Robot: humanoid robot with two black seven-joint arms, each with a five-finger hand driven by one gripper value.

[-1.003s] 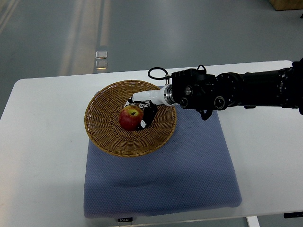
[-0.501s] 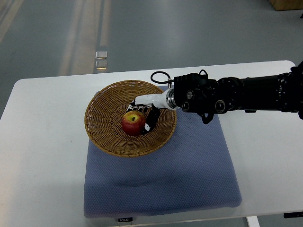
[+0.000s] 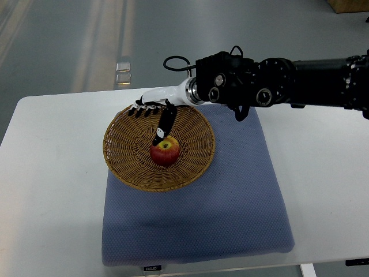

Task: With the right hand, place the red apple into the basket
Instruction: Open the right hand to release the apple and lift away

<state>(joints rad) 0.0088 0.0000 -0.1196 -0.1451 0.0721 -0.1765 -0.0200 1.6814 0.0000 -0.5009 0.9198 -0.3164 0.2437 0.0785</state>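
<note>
A red apple (image 3: 165, 153) lies in the middle of the round wicker basket (image 3: 127, 161). My right hand (image 3: 151, 112) is above the basket's far rim, raised off the apple, with its fingers spread and holding nothing. Its thumb (image 3: 164, 124) points down toward the apple and does not grip it. The right arm (image 3: 277, 89) reaches in from the right edge. The left arm is not in view.
The basket stands on the far left corner of a blue-grey mat (image 3: 230, 202) on a white table (image 3: 52, 190). Grey floor lies beyond the table's far edge.
My right hand has let go of the apple, opened, and lifted up and back toward the basket's far rim. The apple has settled in the basket's middle.
</note>
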